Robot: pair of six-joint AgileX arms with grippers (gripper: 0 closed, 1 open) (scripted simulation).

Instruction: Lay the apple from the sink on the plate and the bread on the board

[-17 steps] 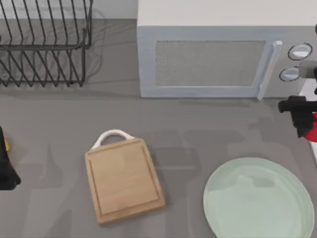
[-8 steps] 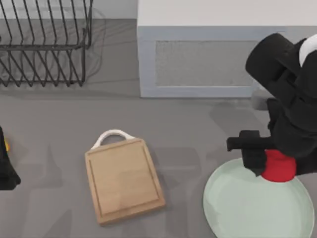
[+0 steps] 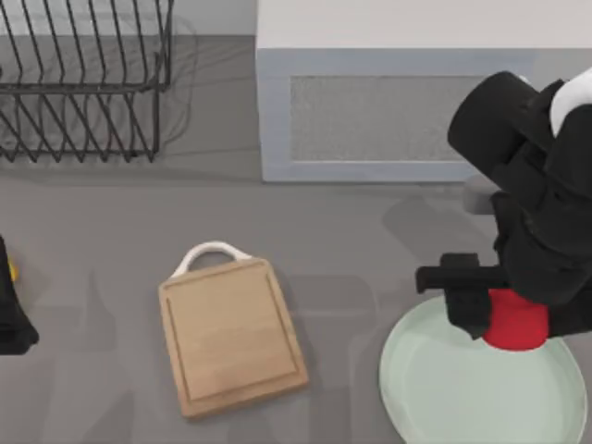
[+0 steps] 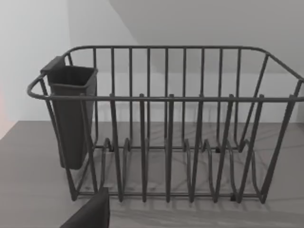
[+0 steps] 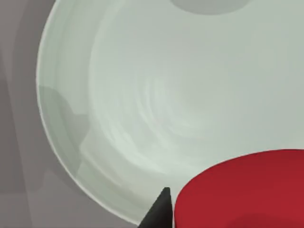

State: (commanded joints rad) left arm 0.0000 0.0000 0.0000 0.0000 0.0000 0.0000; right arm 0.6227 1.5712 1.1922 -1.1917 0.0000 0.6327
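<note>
While the right arm reaches over the right side of the counter, its pincer is clamped on the apple and holds it above the far edge of the plate. The right wrist view shows the apple in front of the plate's pale green surface, with one dark fingertip just beside the fruit. The board lies flat near the middle of the counter, well apart from the plate, its white loop handle pointing toward the back. A microwave stands at the rear, and a wire dish rack sits at the rear left. The left arm is parked at the left edge; whether its pincer is apart or together cannot be told. Its wrist view faces the dish rack, which carries a dark cutlery cup at one end.
</note>
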